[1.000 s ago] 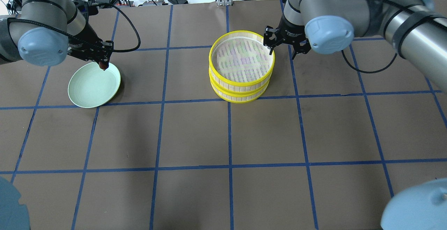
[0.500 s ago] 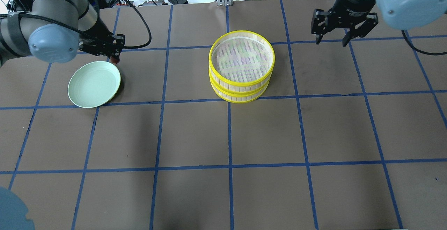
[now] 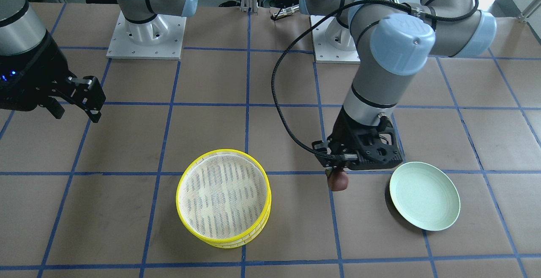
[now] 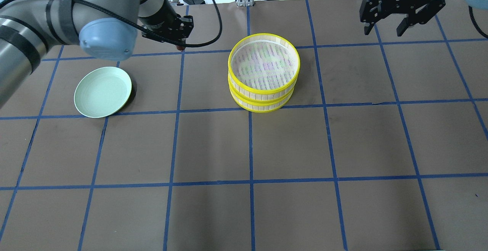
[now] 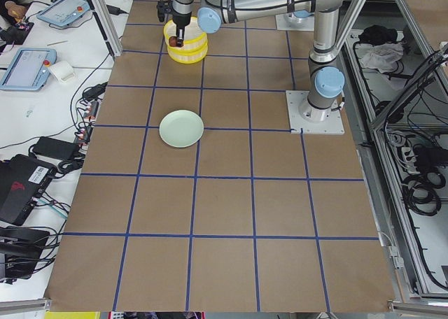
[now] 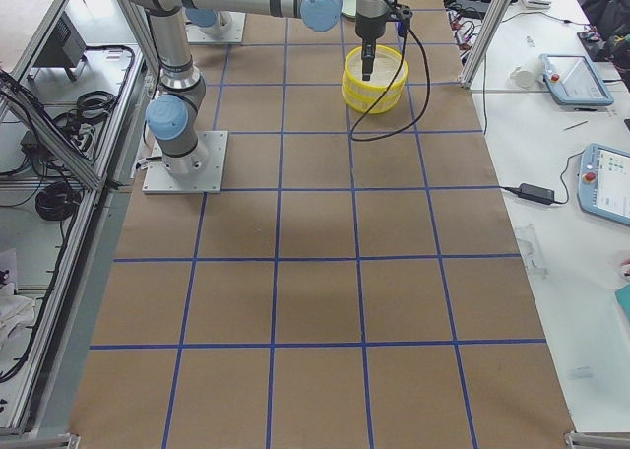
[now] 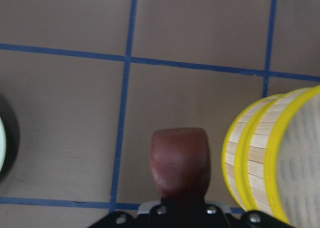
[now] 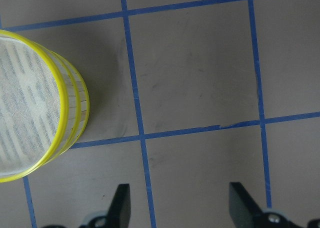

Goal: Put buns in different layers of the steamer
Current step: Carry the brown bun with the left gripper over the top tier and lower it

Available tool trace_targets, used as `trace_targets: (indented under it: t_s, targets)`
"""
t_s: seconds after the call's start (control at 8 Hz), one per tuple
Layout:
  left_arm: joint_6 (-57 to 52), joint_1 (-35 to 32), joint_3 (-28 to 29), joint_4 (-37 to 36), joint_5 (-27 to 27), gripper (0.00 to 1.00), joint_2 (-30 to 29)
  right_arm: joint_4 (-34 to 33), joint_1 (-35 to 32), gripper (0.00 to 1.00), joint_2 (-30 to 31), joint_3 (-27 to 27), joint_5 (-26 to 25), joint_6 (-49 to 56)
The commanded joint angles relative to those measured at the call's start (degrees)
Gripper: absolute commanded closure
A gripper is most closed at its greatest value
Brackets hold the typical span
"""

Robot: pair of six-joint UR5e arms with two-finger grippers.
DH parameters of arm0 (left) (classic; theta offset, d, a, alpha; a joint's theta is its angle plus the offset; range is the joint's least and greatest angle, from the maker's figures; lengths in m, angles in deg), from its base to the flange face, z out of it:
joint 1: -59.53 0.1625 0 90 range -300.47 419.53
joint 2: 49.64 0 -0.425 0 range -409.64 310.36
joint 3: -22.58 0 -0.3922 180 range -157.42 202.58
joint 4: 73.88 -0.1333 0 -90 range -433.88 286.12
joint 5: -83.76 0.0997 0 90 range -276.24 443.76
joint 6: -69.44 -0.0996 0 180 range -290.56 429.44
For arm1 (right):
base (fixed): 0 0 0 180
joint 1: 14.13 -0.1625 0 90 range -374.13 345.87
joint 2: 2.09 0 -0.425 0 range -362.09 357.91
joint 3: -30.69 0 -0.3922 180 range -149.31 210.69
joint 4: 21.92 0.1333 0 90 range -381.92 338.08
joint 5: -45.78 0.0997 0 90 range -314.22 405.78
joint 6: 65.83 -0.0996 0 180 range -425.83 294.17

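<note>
Clamped in the jaws of the left gripper [image 3: 336,172]: a brown bun [image 3: 338,181], hanging clear of the bench [image 4: 248,148]. Top end of the bun pinched between the jaws, rounded lower end poking out below them. Place of the bun: between the steamer [image 4: 264,90] and the plate [image 4: 103,92], on the steamer's left-arm side, outside its rim. Through the left wrist camera, the steamer's slatted, yellow-rimmed wall just beside the bun, with a strip of bench between the two. Black cable [image 3: 279,96] looping from the left wrist back toward the robot's base.

Steamer upright on the bench as a stack of two tiers, the upper one set slightly askew on the lower. Mesh floor of the upper tier in full view from above; inside of the lower tier hidden beneath it, so contents there impossible to tell.

On the steamer's opposite side and well apart from it, the right gripper [image 4: 383,31], raised high over the bench, jaws released and spread wide, with bare bench between them in the right wrist camera.

Pale green plate flat on the bench, well apart from the steamer, out beyond the bun
</note>
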Motion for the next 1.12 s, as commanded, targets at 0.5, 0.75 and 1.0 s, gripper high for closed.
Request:
trace_targets:
  t_s: [0.5,0.75,1.0]
  targets:
    - [1.9,-12.0,-0.3,-10.6,-12.1,1.00,-9.0,0.1,0.0,0.25,0.2,0.0,0.3,0.0]
    - [1.8,-12.1,-0.3,-11.3,-12.1,0.68,-9.9,0.0,0.0,0.25,0.2,-0.1,0.4,0.0]
    - [2.0,-12.1,-0.2,-11.3,-11.9,0.00,-9.9,-0.1,0.0,0.25,0.2,-0.1,0.7,0.0]
